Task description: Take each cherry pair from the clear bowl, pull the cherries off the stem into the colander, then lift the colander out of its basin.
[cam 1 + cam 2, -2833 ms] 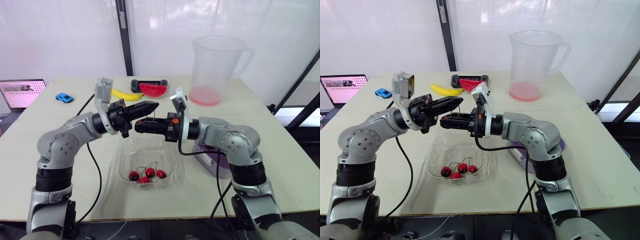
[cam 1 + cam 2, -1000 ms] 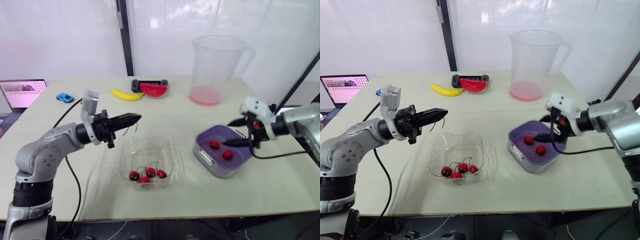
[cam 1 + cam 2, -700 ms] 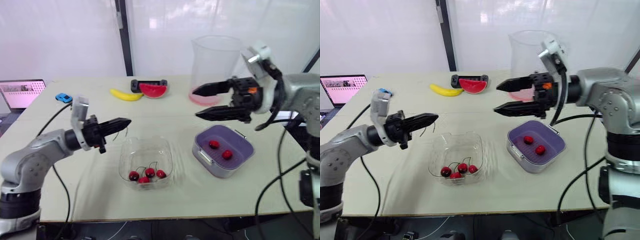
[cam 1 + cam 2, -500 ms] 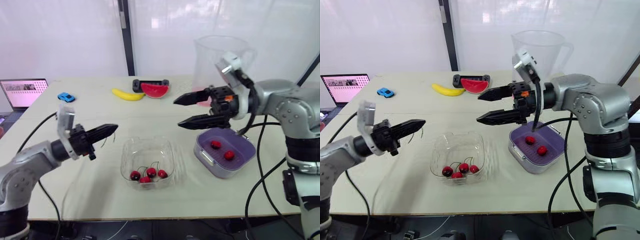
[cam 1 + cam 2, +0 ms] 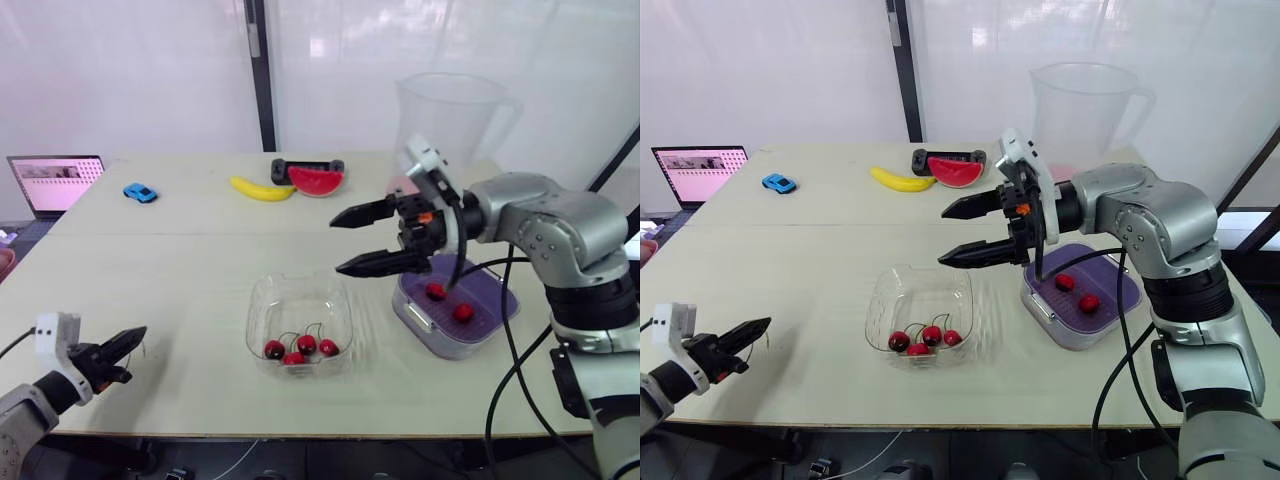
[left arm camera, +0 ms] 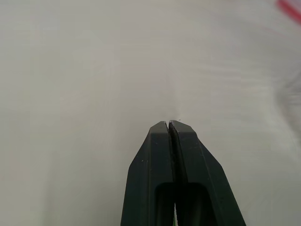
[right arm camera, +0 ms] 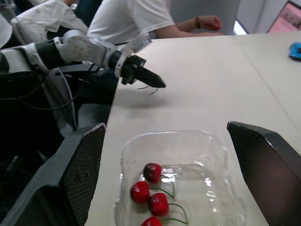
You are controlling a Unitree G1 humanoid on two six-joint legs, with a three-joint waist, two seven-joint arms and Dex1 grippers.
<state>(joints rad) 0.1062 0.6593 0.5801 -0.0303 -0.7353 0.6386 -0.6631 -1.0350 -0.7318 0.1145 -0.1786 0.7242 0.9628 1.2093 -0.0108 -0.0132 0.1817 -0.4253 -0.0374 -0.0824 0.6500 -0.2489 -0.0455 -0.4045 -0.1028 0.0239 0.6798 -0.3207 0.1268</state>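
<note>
**Cherry pairs [image 5: 300, 347] lie in the bowl while one stem is held clear**

Left fingers [image 6: 160, 155] are pressed shut, pinching what looks like a thin bare green stem [image 7: 146, 88] at their tips. They hang low at the near left edge of the pale worktop [image 5: 200, 240], well apart from everything else, most likely so the spent stem goes nowhere near the fruit.

Right fingers [image 5: 365, 212] are spread wide and hold nothing. They point toward the robot's left, above the gap between the clear plastic bowl [image 5: 256, 310] and the purple colander [image 5: 500, 295], a stance that suits reaching down for another pair.

Four red cherries on their stems lie at the near side of the bowl. Two loose red cherries [image 5: 436, 291] rest in the colander. It sits nested in its pale grey basin [image 5: 415, 320] just right of the bowl, so plucked fruit has a short way to fall.
</note>
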